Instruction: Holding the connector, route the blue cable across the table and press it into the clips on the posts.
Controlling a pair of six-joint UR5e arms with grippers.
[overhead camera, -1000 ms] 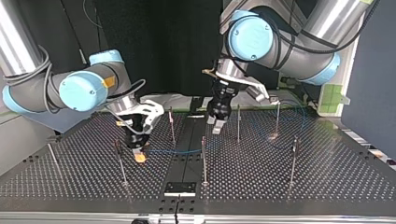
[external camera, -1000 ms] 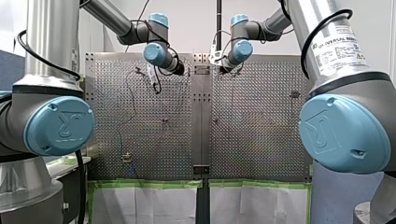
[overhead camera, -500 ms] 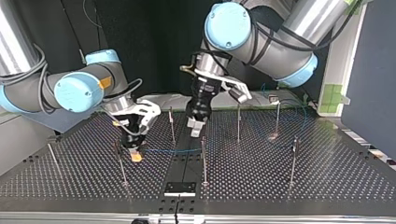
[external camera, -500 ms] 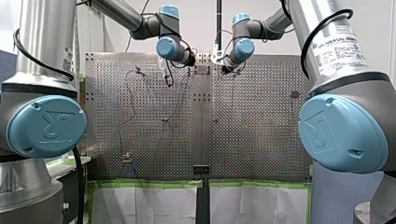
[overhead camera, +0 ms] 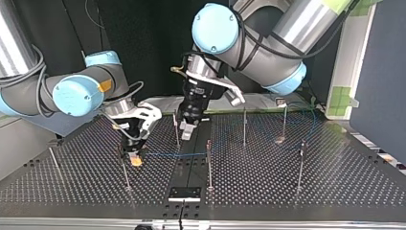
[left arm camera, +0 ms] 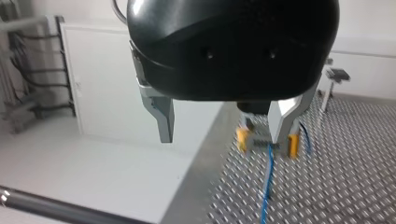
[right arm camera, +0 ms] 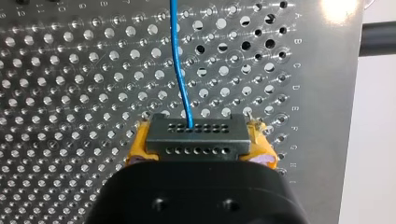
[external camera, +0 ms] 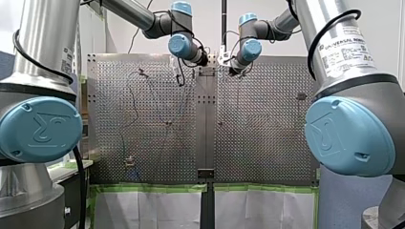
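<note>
My right tool [right arm camera: 201, 149], with yellow pads, is clamped on the dark rectangular connector [right arm camera: 196, 130] just above the perforated metal counter [right arm camera: 70, 93]. The thin blue cable [right arm camera: 180, 60] runs from the connector across the counter. My left tool [left arm camera: 223, 133] hangs open beside 1 thin metal post [overhead camera: 176, 139].

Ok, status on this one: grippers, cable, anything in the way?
Right gripper shut on the connector, blue cable running ahead over the table. Left gripper open, empty, beside a post. Nothing seen blocking.
</note>
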